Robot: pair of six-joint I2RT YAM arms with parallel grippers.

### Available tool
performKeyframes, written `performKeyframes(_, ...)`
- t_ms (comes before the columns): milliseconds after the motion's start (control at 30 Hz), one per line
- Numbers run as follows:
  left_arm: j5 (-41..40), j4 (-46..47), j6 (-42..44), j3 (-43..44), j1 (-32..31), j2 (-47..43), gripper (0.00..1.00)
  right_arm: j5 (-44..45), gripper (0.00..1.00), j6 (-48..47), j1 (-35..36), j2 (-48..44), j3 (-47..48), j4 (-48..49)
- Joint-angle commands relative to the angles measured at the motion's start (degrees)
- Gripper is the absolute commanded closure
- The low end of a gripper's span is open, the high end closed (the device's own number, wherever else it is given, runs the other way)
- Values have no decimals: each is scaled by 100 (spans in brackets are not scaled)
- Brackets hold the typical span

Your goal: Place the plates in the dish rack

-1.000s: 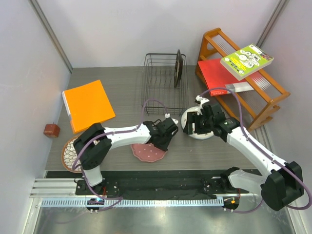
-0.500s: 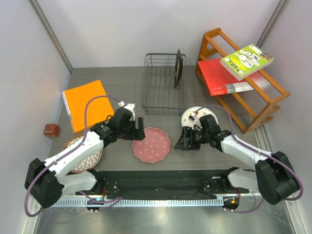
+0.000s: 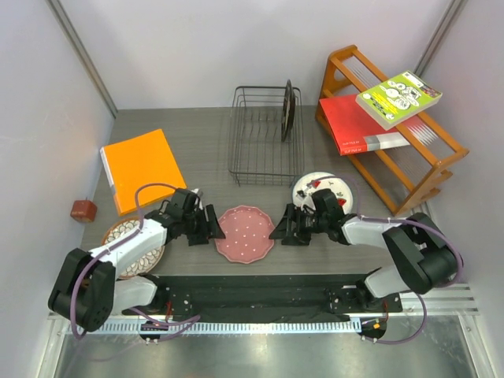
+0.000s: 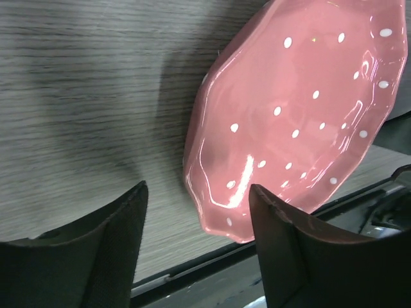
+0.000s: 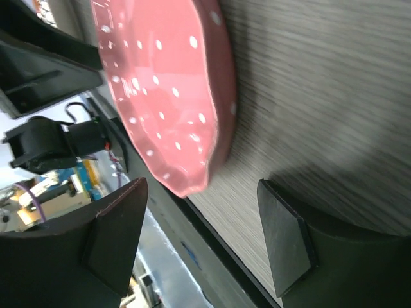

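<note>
The pink scalloped plate (image 3: pixel 245 234) lies flat on the table near the front edge, seen close in the left wrist view (image 4: pixel 295 109) and the right wrist view (image 5: pixel 164 96). My left gripper (image 3: pixel 210 227) is open just left of it, low over the table. My right gripper (image 3: pixel 280 229) is open just right of it. Neither touches it. The white plate with red fruit (image 3: pixel 332 189) lies behind the right arm. The brown-rimmed petal plate (image 3: pixel 130 246) lies at the front left. The dark-rimmed plate (image 3: pixel 288 109) stands upright in the black wire dish rack (image 3: pixel 256 142).
An orange folder (image 3: pixel 142 168) lies at the left. An orange wooden shelf (image 3: pixel 386 118) with a red book and a green book stands at the right. A small brown block (image 3: pixel 83 209) sits by the left wall. The black front rail (image 3: pixel 260 287) runs just below the pink plate.
The right gripper has dropped low and closed in on the pink plate from the right. The left one moved left, the right one moved left off the fruit plate.
</note>
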Motion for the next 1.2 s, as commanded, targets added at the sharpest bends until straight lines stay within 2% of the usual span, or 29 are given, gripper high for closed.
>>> performKeyframes(0,549,890,-502,-224,161,285,42,54,26,492,108,696,104,801)
performKeyframes(67,628,1075,-590,-277,205,469,48,19,28,729,117,1073,192,987)
performKeyframes(167,681,1180,-643,-312,320,698,64,-60,29,888,143,1382,262,1268)
performKeyframes(267,742,1224,-617,-329,381,795,73,-113,30,949,187,1672,306,1409)
performKeyframes(333,804,1259,-573,-365,399,874,86,-122,30,976,213,1787,306,1576)
performKeyframes(367,822,1268,-564,-391,416,874,98,-122,30,985,231,1822,315,1594)
performKeyframes(400,839,1277,-564,-443,416,883,100,-139,30,1011,240,1857,341,1672)
performKeyframes(633,1349,1673,-599,-479,416,1155,100,54,31,1187,389,2095,543,2148)
performKeyframes(833,1437,1673,-529,-461,416,1217,100,186,39,1204,389,1972,526,2130)
performKeyframes(933,1420,1638,-529,-470,416,1182,100,194,47,1091,381,1884,535,2008)
performKeyframes(1033,1323,1568,-511,-470,416,1156,100,168,63,976,346,1761,596,1762)
performKeyframes(1067,1271,1471,-485,-435,416,1112,99,151,73,889,319,1726,631,1552)
performKeyframes(1133,1165,1348,-423,-392,416,1068,87,20,84,792,197,1585,789,1314)
performKeyframes(1167,964,1269,-406,-356,416,1050,68,-42,96,635,144,1541,868,1008)
